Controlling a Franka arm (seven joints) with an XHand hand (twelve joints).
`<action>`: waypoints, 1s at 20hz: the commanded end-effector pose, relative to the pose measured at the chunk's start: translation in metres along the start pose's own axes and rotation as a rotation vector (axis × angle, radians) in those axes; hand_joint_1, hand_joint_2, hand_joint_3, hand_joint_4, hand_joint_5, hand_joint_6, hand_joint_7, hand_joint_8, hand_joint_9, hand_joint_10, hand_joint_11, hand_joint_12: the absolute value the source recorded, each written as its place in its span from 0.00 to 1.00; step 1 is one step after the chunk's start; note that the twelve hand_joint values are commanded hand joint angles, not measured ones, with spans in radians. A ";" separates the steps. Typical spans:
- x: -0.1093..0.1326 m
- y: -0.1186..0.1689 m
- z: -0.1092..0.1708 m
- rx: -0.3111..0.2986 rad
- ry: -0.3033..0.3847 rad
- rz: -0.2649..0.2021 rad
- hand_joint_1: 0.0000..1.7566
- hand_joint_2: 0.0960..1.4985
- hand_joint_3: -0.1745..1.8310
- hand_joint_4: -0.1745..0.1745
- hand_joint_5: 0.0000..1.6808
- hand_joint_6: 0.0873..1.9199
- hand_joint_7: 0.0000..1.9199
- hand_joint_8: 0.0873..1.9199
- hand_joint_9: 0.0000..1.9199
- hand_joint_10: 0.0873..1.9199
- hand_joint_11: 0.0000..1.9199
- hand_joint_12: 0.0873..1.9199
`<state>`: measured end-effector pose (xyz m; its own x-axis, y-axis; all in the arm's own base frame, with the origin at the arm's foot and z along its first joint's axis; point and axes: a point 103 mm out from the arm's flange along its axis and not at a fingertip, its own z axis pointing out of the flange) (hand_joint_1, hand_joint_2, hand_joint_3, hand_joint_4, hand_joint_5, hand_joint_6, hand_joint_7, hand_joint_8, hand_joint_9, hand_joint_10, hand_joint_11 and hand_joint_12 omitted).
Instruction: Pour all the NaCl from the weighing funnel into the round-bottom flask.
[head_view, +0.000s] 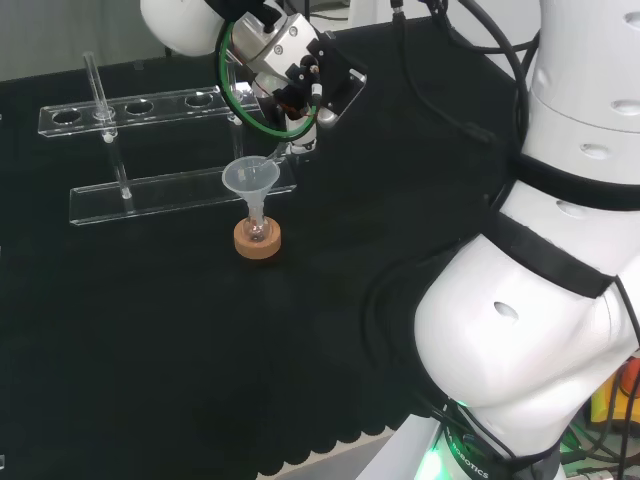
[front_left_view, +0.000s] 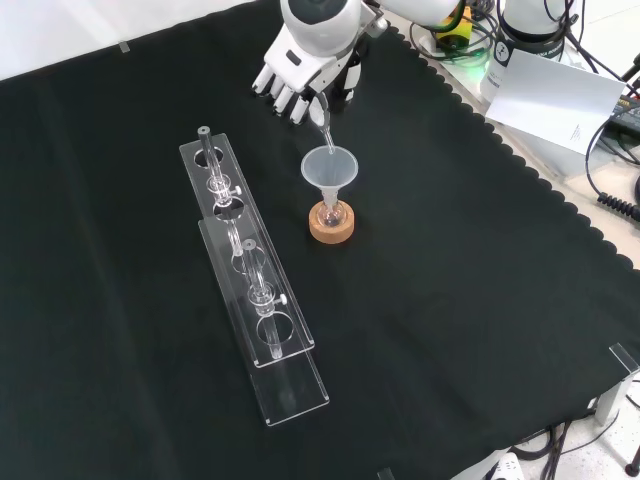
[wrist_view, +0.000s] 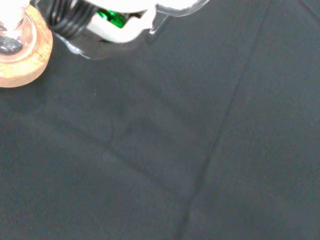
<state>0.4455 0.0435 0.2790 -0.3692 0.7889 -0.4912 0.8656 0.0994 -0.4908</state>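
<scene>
Gripping the weighing funnel (front_left_view: 322, 128) at the front view's upper centre, the hand (front_left_view: 300, 75) tips it over a plastic funnel (front_left_view: 331, 170) in the flask (front_left_view: 331, 213). Drifting sideways would likely spill salt onto the cloth (front_left_view: 480, 300).

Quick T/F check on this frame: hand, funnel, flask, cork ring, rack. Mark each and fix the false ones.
1. The flask sits on a cork ring. True.
2. A funnel stands upright in the flask's neck. True.
3. The hand rests flat on the cloth, holding nothing. False: it is raised above the funnel, fingers curled round a thin clear piece whose tip points down into the funnel.
4. In the front view, the clear rack lies to the right of the cork ring. False: it lies to the left.
5. The funnel lies tipped over on the cloth. False: it is upright.
</scene>
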 end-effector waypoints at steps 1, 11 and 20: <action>0.001 0.002 -0.001 0.010 -0.021 0.000 0.60 0.45 0.45 1.00 0.63 0.54 0.37 0.32 0.47 0.23 0.22 0.65; 0.000 0.003 -0.001 -0.008 -0.036 -0.019 0.60 0.45 0.45 1.00 0.63 0.54 0.36 0.32 0.47 0.23 0.22 0.65; 0.015 0.004 -0.014 0.019 -0.109 -0.005 0.60 0.45 0.45 1.00 0.63 0.54 0.35 0.32 0.47 0.23 0.21 0.65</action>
<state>0.4483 0.0570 0.2790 -0.4041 0.7398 -0.5380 0.8580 0.1027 -0.5032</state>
